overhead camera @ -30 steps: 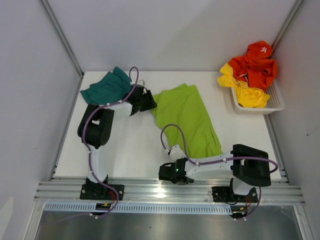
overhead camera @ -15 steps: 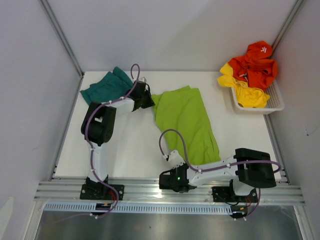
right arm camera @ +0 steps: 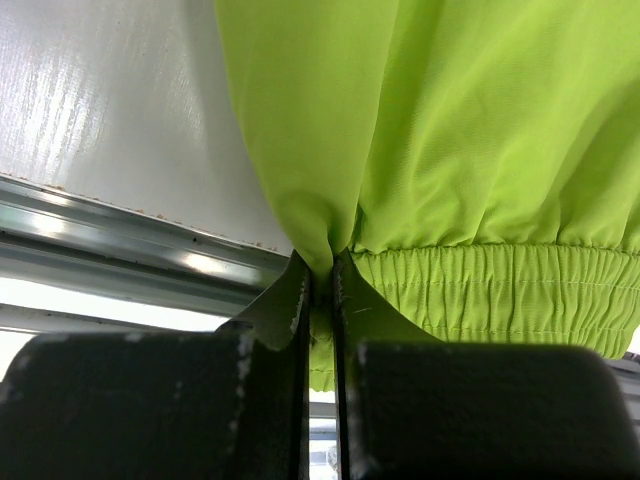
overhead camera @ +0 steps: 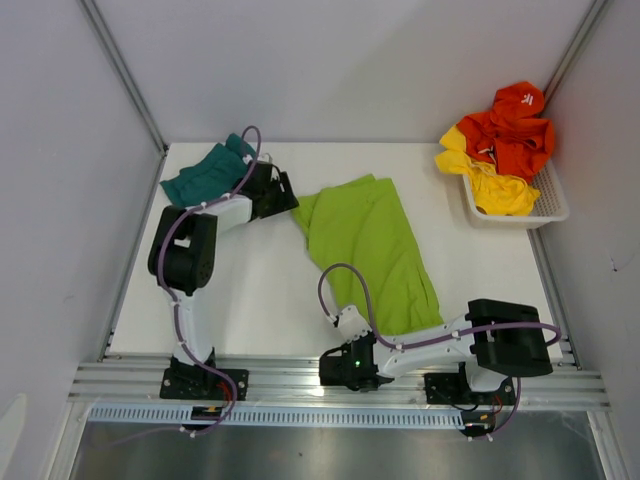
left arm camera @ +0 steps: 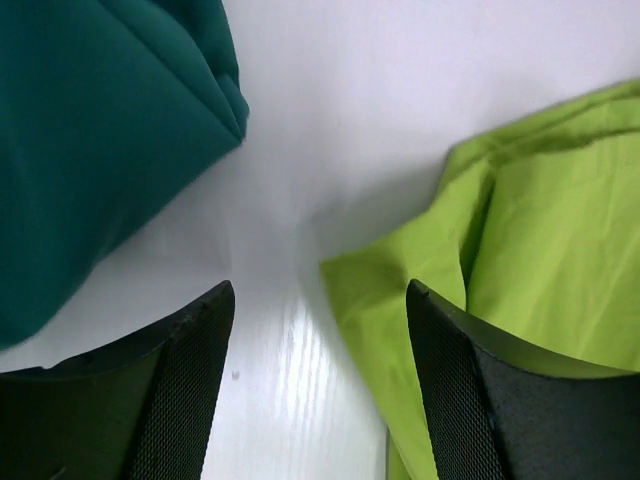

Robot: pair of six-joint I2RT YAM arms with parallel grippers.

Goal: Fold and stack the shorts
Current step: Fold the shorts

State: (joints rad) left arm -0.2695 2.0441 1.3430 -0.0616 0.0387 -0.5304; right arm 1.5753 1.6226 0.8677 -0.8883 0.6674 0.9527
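My left claw stands wide with nothing in it, over bare table. The edge of the bunched teal shorts lies at 10 o'clock from it, and a corner of the lime green shorts at 2 o'clock. My right claw is pinched tight on a fold of the lime green shorts by their elastic waistband, at the table's near edge above the metal rail. Seen from above, the lime green shorts run from the middle toward 5 o'clock. Open tabletop lies at 7 to 9 o'clock. The white basket sits at 2 o'clock.
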